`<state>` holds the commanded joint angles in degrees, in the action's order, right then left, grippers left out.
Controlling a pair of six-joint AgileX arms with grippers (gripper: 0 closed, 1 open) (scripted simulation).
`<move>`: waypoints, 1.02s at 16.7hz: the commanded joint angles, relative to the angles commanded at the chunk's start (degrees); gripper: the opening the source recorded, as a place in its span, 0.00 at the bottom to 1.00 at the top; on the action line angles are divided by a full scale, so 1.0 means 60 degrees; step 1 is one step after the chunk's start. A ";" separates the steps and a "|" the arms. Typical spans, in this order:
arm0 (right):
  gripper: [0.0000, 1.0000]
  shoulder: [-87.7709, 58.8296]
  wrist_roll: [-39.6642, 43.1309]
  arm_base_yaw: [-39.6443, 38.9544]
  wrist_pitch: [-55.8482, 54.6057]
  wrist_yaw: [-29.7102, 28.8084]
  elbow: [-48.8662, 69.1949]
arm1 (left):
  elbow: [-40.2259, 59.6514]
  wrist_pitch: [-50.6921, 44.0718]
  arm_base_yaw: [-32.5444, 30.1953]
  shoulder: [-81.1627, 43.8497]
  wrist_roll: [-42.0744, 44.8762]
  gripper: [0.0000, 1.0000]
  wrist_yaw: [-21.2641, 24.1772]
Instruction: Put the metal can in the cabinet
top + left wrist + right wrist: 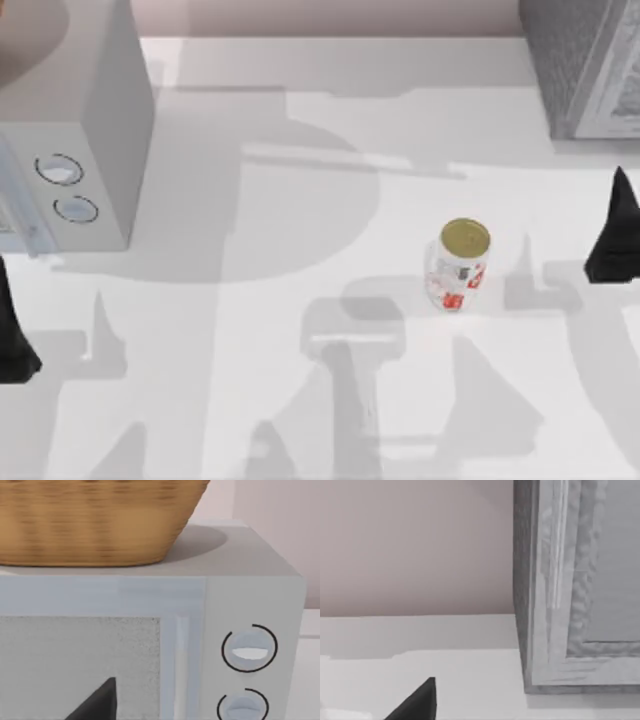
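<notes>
The metal can [460,264] stands upright on the white table, right of centre, with a gold top and a white label with red print. The cabinet [585,65] is the grey box at the back right corner; in the right wrist view its framed front [570,590] is close by. My right gripper [621,188] hovers at the table's right edge, to the right of the can and apart from it, holding nothing. My left gripper [5,285] sits at the left edge, far from the can.
A grey microwave [85,150] with two round knobs stands at the back left. A wicker basket [95,520] rests on top of it. The table [300,330] stretches open between the two arms, with a wall behind.
</notes>
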<state>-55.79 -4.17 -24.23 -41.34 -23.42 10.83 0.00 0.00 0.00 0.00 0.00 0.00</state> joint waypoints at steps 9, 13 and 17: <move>1.00 -0.8483 -0.0545 -0.3306 -0.6165 -0.3553 0.1574 | 0.0000 0.0000 0.0000 0.0000 0.0000 1.00 0.0000; 1.00 -1.1156 -0.0684 -0.4306 -0.8122 -0.4648 0.2084 | 0.0000 0.0000 0.0000 0.0000 0.0000 1.00 0.0000; 1.00 -1.2585 -0.0754 -0.4827 -0.9149 -0.5219 0.2355 | 0.0000 0.0000 0.0000 0.0000 0.0000 1.00 0.0000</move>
<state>-131.30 -8.69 -53.19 -96.24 -54.74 24.96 0.00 0.00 0.00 0.00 0.00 0.00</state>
